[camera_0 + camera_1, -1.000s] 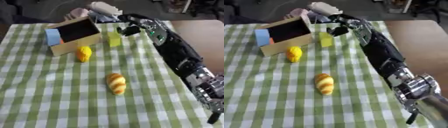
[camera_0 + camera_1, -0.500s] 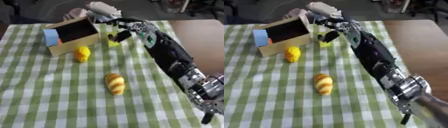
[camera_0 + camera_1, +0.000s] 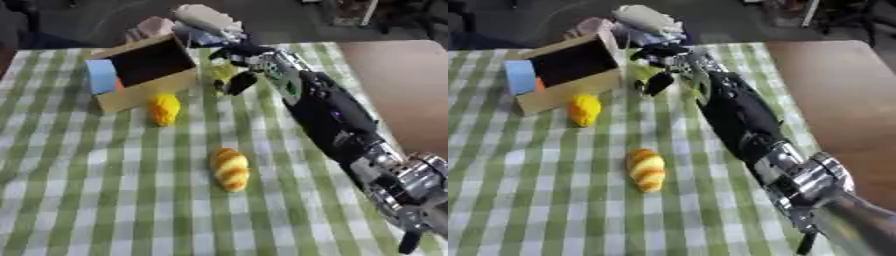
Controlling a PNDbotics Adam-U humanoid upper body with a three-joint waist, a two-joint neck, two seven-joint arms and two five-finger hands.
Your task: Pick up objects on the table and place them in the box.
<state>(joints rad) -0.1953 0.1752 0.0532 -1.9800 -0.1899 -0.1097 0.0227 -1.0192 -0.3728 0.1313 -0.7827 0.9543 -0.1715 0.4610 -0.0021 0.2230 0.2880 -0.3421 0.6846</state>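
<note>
Left eye view shows the small yellow-green block near the top middle of the frame, just to the right of the box. The right hand has its dark fingers spread over this block, but the hand does not have hold of it yet. I cannot tell if the block is lifted or touching the cloth.

I think the step in hand is picking up this block. Next, the hand would need to carry it a little to the left and up, over the open side of the box, then let go.

The block looks smooth and boxy, like plastic or foam. The box is brown cardboard with a dark inside, and it sits flat so its opening faces up. A light blue piece sits at its left end.

Just below the box lies a yellow toy, round and soft-looking. In the middle of the frame lies a bread toy, long and bumpy, golden with orange stripes. Both are not yet in the box.

The box and these two toys rest on the counter, which has a green and white checked cloth, a bit wrinkled.

No left hand shows in either view.
</note>
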